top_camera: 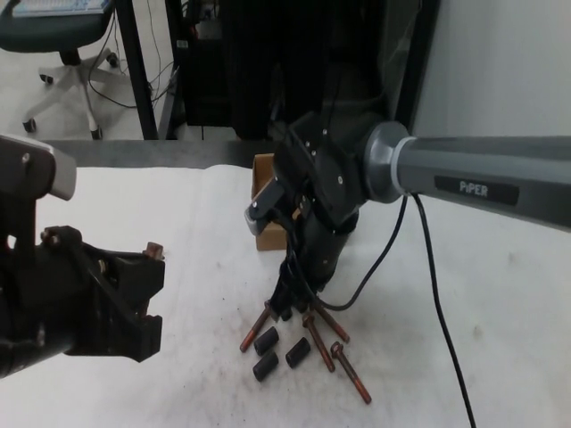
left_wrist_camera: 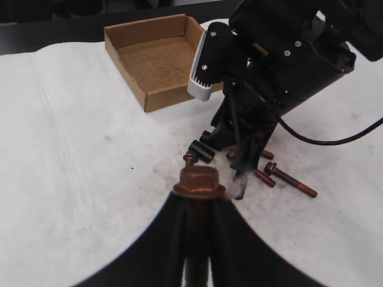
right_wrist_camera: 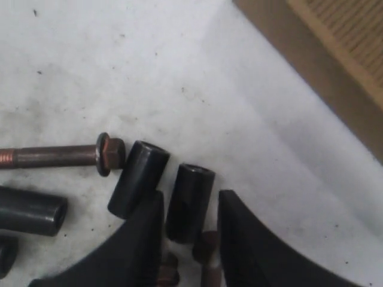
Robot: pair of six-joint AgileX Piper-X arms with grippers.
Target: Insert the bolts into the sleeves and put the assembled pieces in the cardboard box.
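Black sleeves [right_wrist_camera: 139, 178], four, one bolt [left_wrist_camera: 198, 179] in claw [left_wrist_camera: 198, 202]

1. Brown cardboard box [left_wrist_camera: 173, 95], open-topped, upright.
2. Short black sleeves [top_camera: 266, 340] and copper-coloured bolts [top_camera: 351, 373] lie flat near the box.
3. One sleeve [right_wrist_camera: 190, 200] lies between the parted fingers of the right gripper [right_wrist_camera: 190, 197].
4. One bolt [left_wrist_camera: 198, 182], hex head foremost, is clamped in the left gripper [left_wrist_camera: 198, 203], well apart from the box.

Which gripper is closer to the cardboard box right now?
Right. The right gripper is low at the bench just short of the cardboard box, its fingers on either side of one sleeve. The left gripper holds a bolt farther back from it.
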